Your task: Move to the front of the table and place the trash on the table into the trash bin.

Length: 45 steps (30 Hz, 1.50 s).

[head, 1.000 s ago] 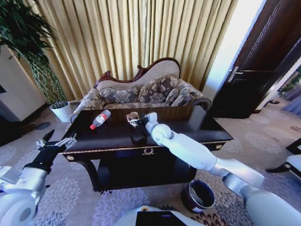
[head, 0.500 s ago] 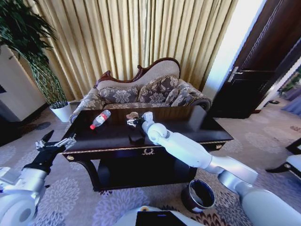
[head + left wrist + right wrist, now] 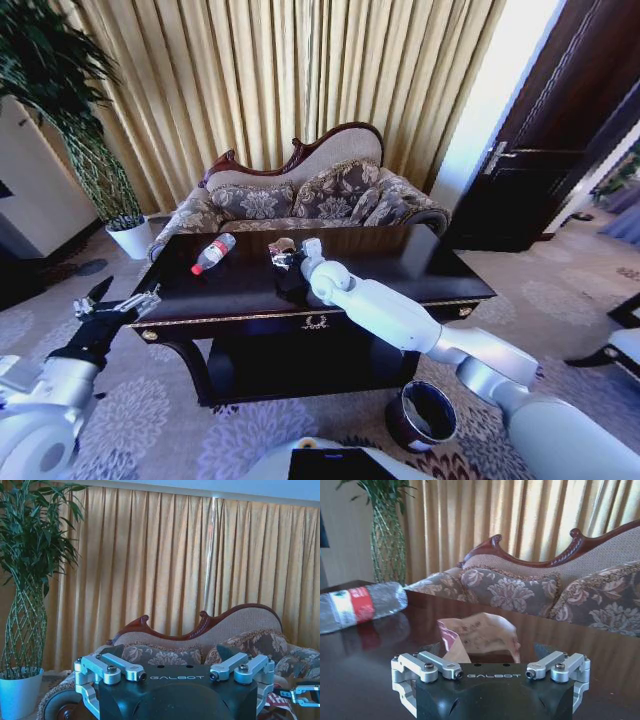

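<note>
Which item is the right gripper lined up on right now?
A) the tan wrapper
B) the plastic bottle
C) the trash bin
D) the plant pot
A: the right gripper sits over the table with the tan wrapper straight ahead of it, while the bottle lies off to the side.

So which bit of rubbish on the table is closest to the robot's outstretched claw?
The crumpled tan wrapper, lying directly ahead of the right gripper. The red-capped bottle lies farther toward the robot's left.
</note>
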Motion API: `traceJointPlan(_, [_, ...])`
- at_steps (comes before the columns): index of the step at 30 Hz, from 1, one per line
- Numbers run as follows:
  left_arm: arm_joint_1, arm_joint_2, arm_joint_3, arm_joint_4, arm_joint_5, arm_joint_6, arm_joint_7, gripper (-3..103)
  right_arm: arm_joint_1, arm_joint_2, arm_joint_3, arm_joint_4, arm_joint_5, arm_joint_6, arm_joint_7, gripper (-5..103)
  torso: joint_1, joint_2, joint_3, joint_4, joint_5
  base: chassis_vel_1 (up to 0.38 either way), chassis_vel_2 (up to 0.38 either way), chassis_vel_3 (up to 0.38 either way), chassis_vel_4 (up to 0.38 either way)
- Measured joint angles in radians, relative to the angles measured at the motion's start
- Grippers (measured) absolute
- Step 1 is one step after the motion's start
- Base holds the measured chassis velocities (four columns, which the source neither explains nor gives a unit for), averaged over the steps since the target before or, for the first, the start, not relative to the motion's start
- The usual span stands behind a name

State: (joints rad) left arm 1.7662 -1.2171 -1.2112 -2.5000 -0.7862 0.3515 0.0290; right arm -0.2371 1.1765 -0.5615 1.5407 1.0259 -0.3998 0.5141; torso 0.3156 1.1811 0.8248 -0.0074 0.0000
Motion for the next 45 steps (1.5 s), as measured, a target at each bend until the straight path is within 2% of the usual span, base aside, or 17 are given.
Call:
traceJointPlan(19, [0.002, 0.004, -0.002, 0.000, -0.001, -0.023, 0.006, 100, 0.000, 0.004, 0.001, -0.032, -0.022, 0.010, -0.027, 100, 0.000, 0.000, 0.000, 0.0000, 0.0000, 0.000, 0.000, 0.000, 0.000])
traceJointPlan(20, [0.002, 0.004, -0.002, 0.000, -0.001, -0.024, 0.006, 100, -0.001, 0.002, 0.001, -0.031, -0.022, 0.010, -0.027, 103, 0.000, 0.000, 0.000, 0.0000, 0.0000, 0.000, 0.000, 0.000, 0.000])
traceJointPlan(22, [0.002, 0.004, -0.003, 0.000, -0.001, -0.027, 0.006, 100, -0.004, 0.001, 0.001, -0.028, -0.022, 0.010, -0.027, 94, 0.000, 0.000, 0.000, 0.0000, 0.0000, 0.000, 0.000, 0.000, 0.000])
traceJointPlan(24, [0.002, 0.004, -0.003, 0.000, -0.001, -0.027, 0.006, 100, -0.005, 0.001, 0.001, -0.028, -0.022, 0.010, -0.027, 94, 0.000, 0.000, 0.000, 0.0000, 0.0000, 0.000, 0.000, 0.000, 0.000])
traceJointPlan(27, [0.002, 0.004, -0.004, 0.000, -0.001, -0.028, 0.006, 100, -0.008, 0.003, 0.001, -0.026, -0.022, 0.011, -0.027, 79, 0.000, 0.000, 0.000, 0.0000, 0.0000, 0.000, 0.000, 0.000, 0.000])
traceJointPlan(30, [0.002, 0.004, -0.004, 0.000, -0.002, -0.029, 0.007, 100, -0.010, 0.003, 0.000, -0.026, -0.022, 0.012, -0.027, 73, 0.000, 0.000, 0.000, 0.0000, 0.0000, 0.000, 0.000, 0.000, 0.000])
traceJointPlan(31, [0.002, 0.005, -0.004, 0.000, -0.002, -0.030, 0.007, 100, -0.011, 0.003, -0.001, -0.026, -0.022, 0.014, -0.027, 62, 0.000, 0.000, 0.000, 0.0000, 0.0000, 0.000, 0.000, 0.000, 0.000])
traceJointPlan(33, [0.002, 0.005, -0.005, 0.000, -0.002, -0.030, 0.007, 100, -0.011, 0.003, -0.002, -0.026, -0.022, 0.016, -0.027, 62, 0.000, 0.000, 0.000, 0.0000, 0.0000, 0.000, 0.000, 0.000, 0.000])
traceJointPlan(36, [0.002, 0.005, -0.005, 0.000, -0.003, -0.030, 0.007, 100, -0.014, 0.002, -0.003, -0.026, -0.022, 0.029, -0.026, 46, 0.000, 0.000, 0.000, 0.0000, 0.0001, 0.000, 0.000, 0.000, 0.000])
traceJointPlan(37, [0.002, 0.005, -0.005, 0.000, -0.003, -0.030, 0.007, 100, -0.014, 0.002, -0.003, -0.026, -0.022, 0.029, -0.026, 46, 0.000, 0.000, 0.000, 0.0000, 0.0001, 0.000, 0.000, 0.000, 0.000])
traceJointPlan(39, [0.001, 0.005, -0.005, 0.000, -0.003, -0.031, 0.007, 100, -0.016, -0.003, -0.003, -0.024, -0.022, 0.031, -0.026, 35, 0.000, 0.000, 0.000, 0.0000, 0.0000, 0.000, 0.000, 0.000, 0.000])
traceJointPlan(41, [0.001, 0.006, -0.005, 0.000, -0.003, -0.031, 0.007, 100, -0.017, -0.005, -0.003, -0.023, -0.022, 0.032, -0.026, 35, 0.000, 0.000, 0.000, -0.0001, 0.0000, 0.000, 0.000, 0.000, 0.000])
traceJointPlan(42, [0.001, 0.006, -0.005, 0.000, -0.004, -0.031, 0.007, 100, -0.019, -0.006, -0.003, -0.020, -0.022, 0.032, -0.025, 25, 0.000, 0.000, 0.000, 0.0000, 0.0000, 0.000, 0.000, 0.000, 0.000])
traceJointPlan(43, [0.001, 0.006, -0.005, 0.000, -0.004, -0.031, 0.007, 100, -0.019, -0.006, -0.003, -0.020, -0.022, 0.032, -0.025, 25, 0.000, 0.000, 0.000, 0.0000, 0.0000, 0.000, 0.000, 0.000, 0.000])
traceJointPlan(45, [0.000, 0.008, -0.005, 0.000, -0.004, -0.033, 0.007, 100, -0.023, -0.008, -0.001, -0.015, -0.022, 0.032, -0.025, 14, 0.000, 0.000, 0.000, 0.0000, 0.0001, 0.000, 0.000, 0.000, 0.000])
